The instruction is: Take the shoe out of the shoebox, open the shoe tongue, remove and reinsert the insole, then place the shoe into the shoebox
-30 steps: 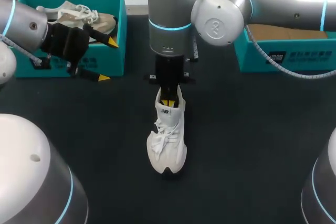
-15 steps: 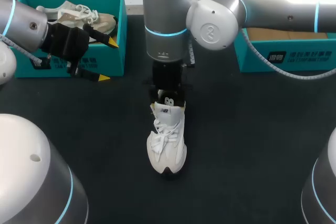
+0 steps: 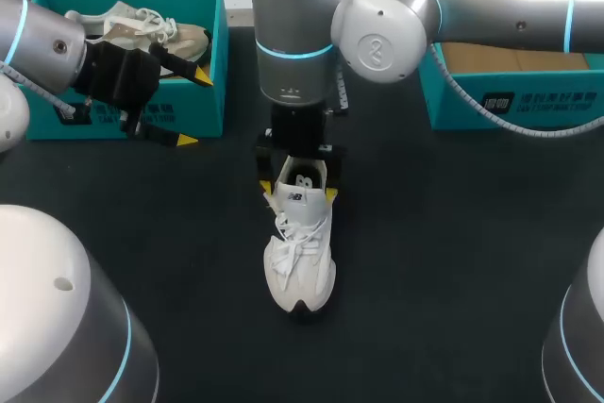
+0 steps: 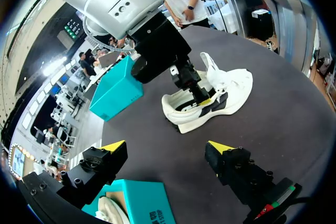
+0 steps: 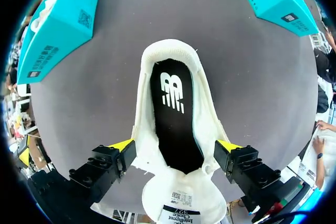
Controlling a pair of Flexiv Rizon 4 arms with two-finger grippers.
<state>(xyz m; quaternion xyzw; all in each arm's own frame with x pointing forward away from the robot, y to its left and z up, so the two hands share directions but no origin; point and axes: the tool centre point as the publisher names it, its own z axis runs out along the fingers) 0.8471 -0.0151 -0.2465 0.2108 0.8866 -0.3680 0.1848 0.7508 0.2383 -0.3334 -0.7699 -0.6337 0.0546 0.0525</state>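
On the dark matte table (image 3: 453, 252) the white sneaker (image 3: 300, 257) stands upright, its soft, padded collar straddled by the spread fingers of my right gripper (image 5: 176, 146), which grips nothing. My left gripper (image 4: 167, 146) hangs open near the teal shoebox (image 3: 212, 54). I judge the thin, flexible black insole (image 5: 176, 124) wants one yellow tip slid under its heel edge, then a gentle pinch so the floppy upper does not tip.

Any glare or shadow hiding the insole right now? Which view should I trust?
Right wrist view: the black insole sits evenly lit inside the white shoe, no glare, ahead of the right claw. Head view: the black insole with its white logo shows in the opening. Left wrist view: that claw blocks the opening.
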